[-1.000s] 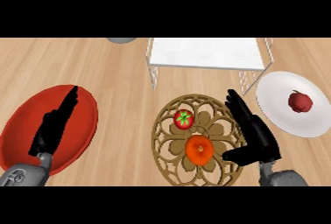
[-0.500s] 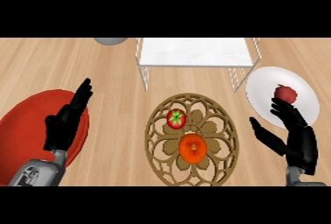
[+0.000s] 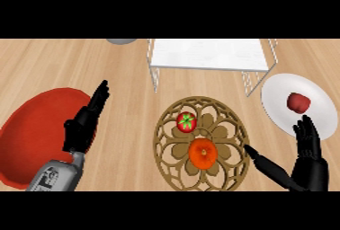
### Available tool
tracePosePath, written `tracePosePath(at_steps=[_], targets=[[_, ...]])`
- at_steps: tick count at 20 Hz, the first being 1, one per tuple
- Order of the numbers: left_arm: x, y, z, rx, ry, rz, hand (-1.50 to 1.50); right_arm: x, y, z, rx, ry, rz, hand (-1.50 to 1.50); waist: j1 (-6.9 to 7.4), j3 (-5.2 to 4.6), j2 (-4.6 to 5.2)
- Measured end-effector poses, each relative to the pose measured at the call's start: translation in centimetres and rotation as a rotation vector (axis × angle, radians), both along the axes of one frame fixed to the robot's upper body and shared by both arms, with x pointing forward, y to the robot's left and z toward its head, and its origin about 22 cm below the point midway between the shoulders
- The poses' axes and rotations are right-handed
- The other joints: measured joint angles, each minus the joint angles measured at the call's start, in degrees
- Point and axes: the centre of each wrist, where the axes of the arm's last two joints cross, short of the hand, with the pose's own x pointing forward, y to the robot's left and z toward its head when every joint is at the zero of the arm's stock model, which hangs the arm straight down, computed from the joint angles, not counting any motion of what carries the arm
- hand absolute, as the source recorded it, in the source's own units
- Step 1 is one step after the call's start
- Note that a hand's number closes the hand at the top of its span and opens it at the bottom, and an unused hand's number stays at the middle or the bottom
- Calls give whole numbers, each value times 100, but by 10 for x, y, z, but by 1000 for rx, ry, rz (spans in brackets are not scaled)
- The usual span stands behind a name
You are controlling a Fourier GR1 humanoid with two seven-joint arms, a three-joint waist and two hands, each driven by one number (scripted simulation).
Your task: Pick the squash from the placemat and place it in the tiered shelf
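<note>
Squash [image 3: 203, 152], judged to be the round orange piece, is found on the near half of the lattice placemat [image 3: 234, 130], just left of the right hand [image 3: 309, 157]. That hand is held open, its thumb pointed at the squash, and is nearer than the open left hand [image 3: 83, 128]. No long axis can be made out. The tiered shelf [image 3: 209, 56] stands beyond the placemat, its far side cut off and its lower tiers hidden.

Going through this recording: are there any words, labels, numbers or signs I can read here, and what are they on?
No text can be read.
Grey left forearm: dark marks, too blurred to read.
The placemat, white plate, red plate and tiered shelf: no writing.
</note>
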Motion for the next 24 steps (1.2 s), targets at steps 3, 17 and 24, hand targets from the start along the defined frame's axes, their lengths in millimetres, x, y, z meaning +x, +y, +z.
tracePosePath(at_steps=[3,17,24], targets=[[1,-3,-1,1,-4,-8,0,-10,2,16,-64,71,89,-150,37,-5,2],[6,-8,6,7,-9,-31,0,-20,32,112,-415,514,336,-150,166,-24,17],[3,-8,8,4,-5,-37,0,-17,65,148,-578,632,388,-150,202,-17,8]])
